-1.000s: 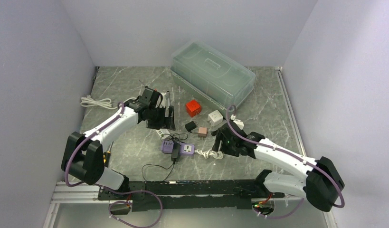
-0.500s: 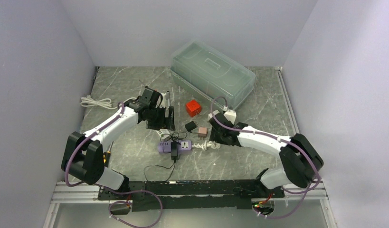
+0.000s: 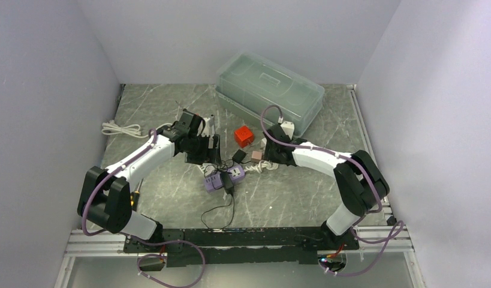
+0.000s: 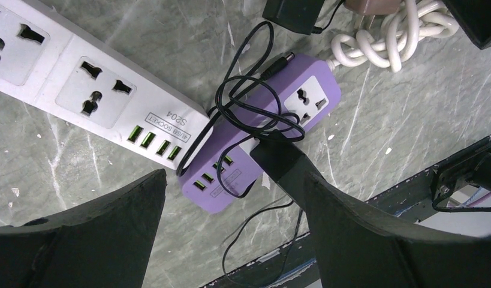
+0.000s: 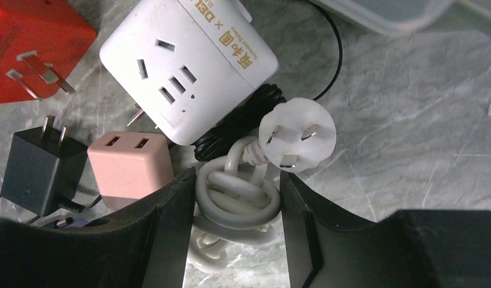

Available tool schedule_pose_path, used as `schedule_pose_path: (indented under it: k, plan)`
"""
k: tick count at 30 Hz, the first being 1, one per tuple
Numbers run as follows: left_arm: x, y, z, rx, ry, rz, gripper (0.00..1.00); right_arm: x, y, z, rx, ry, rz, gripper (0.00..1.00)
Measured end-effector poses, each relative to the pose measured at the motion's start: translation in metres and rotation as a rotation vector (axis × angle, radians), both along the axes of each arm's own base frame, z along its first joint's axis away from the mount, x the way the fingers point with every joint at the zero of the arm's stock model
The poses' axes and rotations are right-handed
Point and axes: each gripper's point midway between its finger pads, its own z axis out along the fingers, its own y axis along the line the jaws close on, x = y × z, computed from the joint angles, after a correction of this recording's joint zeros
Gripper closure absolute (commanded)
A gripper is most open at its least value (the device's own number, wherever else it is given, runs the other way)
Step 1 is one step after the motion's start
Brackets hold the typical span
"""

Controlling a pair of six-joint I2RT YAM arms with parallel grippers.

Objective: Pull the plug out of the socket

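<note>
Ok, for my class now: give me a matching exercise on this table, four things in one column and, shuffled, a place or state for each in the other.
Things
1. purple power strip
2. red adapter
3. pink charger
4. white cord bundle

Place or state
A. sits between the fingers of the right gripper
B. shows two USB ports
C. has a black plug stuck in it
D. lies with its metal prongs showing

Pairs: 1-C, 2-D, 3-B, 4-A
</note>
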Motion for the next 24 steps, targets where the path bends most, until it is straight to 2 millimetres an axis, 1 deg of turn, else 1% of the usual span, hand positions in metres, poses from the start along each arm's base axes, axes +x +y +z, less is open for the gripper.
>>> schedule_pose_path:
  k: [3, 6, 8, 12, 13, 14, 17, 20, 24]
  plan:
    - [0.000, 0.000, 0.000, -0.001, 0.000, 0.000, 0.12, 0.000, 0.000, 0.005, 0.001, -0.009, 0.014, 0.48]
    - [0.000, 0.000, 0.001, -0.003, 0.000, 0.004, 0.12, -0.001, -0.001, 0.020, 0.021, -0.040, 0.025, 0.34]
    - [0.001, 0.001, 0.001, -0.006, 0.003, 0.015, 0.13, -0.007, -0.002, 0.037, 0.054, -0.075, 0.042, 0.26]
    - [0.005, 0.006, 0.000, -0.024, 0.025, 0.051, 0.14, -0.015, 0.006, 0.081, 0.128, -0.179, 0.090, 0.24]
    - [0.006, 0.008, -0.001, -0.024, 0.032, 0.060, 0.14, -0.018, 0.010, 0.092, 0.148, -0.205, 0.110, 0.24]
    - [0.007, 0.010, -0.003, -0.021, 0.038, 0.068, 0.14, -0.021, 0.014, 0.098, 0.160, -0.218, 0.123, 0.24]
    - [0.008, 0.013, -0.008, -0.014, 0.053, 0.079, 0.16, -0.034, 0.030, 0.109, 0.186, -0.237, 0.183, 0.24]
    - [0.005, 0.015, -0.012, -0.005, 0.069, 0.079, 0.22, -0.052, 0.053, 0.108, 0.193, -0.224, 0.263, 0.24]
    - [0.001, 0.016, -0.027, 0.018, 0.125, 0.078, 0.28, -0.077, 0.098, 0.107, 0.192, -0.188, 0.392, 0.24]
